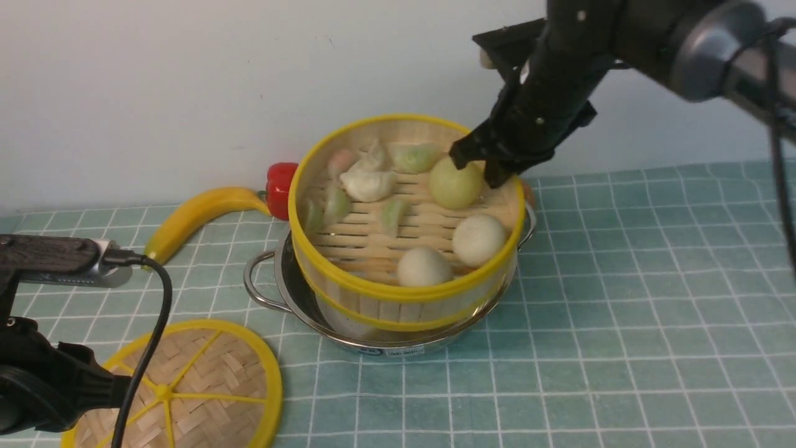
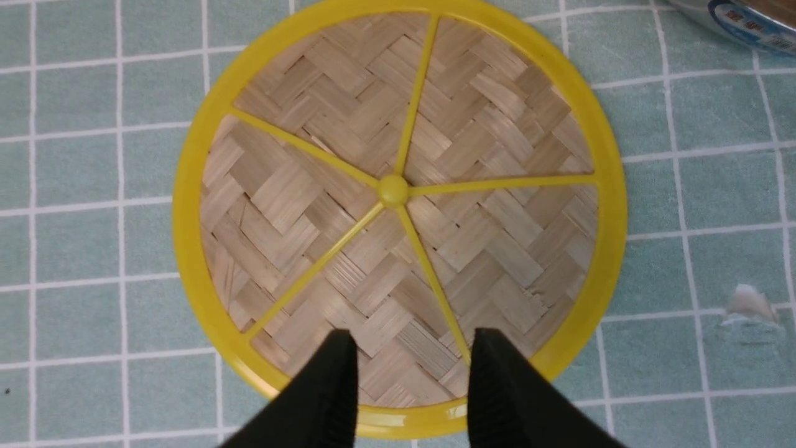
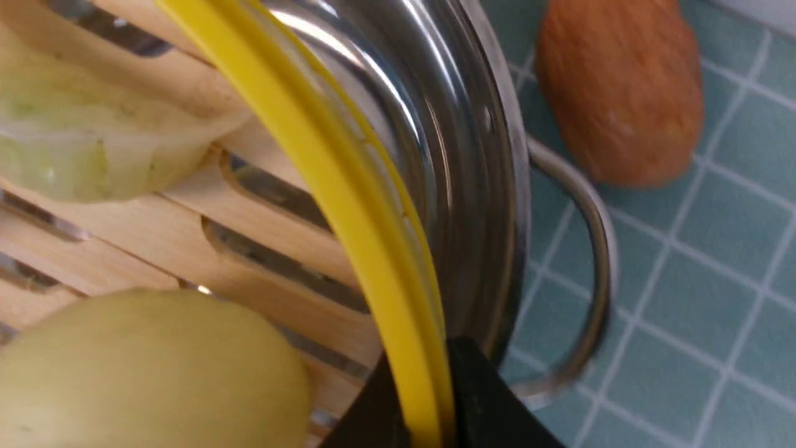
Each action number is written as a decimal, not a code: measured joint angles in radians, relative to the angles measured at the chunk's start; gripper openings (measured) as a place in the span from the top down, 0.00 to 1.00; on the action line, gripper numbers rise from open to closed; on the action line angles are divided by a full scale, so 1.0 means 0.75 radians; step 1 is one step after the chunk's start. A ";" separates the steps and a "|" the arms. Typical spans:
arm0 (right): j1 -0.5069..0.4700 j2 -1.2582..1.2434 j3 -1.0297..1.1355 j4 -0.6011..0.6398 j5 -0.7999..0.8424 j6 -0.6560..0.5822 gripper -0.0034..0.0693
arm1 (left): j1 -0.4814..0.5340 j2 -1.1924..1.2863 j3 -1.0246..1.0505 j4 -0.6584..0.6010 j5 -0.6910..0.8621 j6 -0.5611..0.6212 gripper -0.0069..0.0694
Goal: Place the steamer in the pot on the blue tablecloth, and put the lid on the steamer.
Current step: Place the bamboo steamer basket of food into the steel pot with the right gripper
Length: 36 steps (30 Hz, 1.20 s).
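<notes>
Right arm: slants down; right gripper [image 1: 479, 171] pinches the steamer [image 1: 373, 292] at its far rim.
Left arm: low; left gripper [image 2: 413, 339] splayed over the lid [image 2: 398, 186] (near its edge).
Steamer: tilted in the pot [image 1: 287, 277], blue tablecloth [image 1: 622, 311] beneath.

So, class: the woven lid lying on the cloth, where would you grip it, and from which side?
Probably the lid's yellow rim at its near edge, from the robot's side, tilted down. It lies flat on the blue tablecloth, so only the thick rim offers a lip; the centre knob looks small. The left gripper, open, hovers there.
</notes>
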 joint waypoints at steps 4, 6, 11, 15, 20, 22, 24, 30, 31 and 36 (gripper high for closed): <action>0.009 0.195 -0.259 -0.017 0.000 0.006 0.87 | 0.000 0.000 0.000 0.000 0.000 0.001 0.59; 0.009 0.240 -0.305 -0.019 0.000 0.015 0.87 | 0.000 0.000 0.000 0.000 0.000 0.001 0.59; 0.009 0.300 -0.329 -0.045 0.005 0.020 0.87 | 0.000 0.000 0.000 0.000 0.000 0.001 0.59; 0.009 0.335 -0.329 -0.065 0.008 0.027 0.87 | 0.000 0.000 0.000 0.000 -0.002 0.001 0.59; 0.009 0.386 -0.332 -0.043 0.006 0.028 0.87 | 0.000 0.005 0.000 0.000 -0.036 0.001 0.59; 0.009 0.403 -0.332 -0.043 0.006 0.028 0.87 | 0.000 0.019 0.000 0.000 -0.040 0.001 0.59; 0.009 0.409 -0.332 -0.043 0.008 0.028 0.87 | 0.000 0.032 0.000 0.000 -0.040 0.001 0.59; 0.009 0.412 -0.333 -0.021 0.001 0.037 0.72 | 0.000 0.123 0.000 0.000 -0.087 0.001 0.59; 0.009 0.412 -0.335 -0.018 -0.002 0.040 0.68 | 0.000 0.140 0.000 0.000 -0.103 0.001 0.59; 0.009 0.390 -0.344 0.011 -0.016 0.050 0.44 | 0.000 0.212 0.000 0.000 -0.175 0.001 0.59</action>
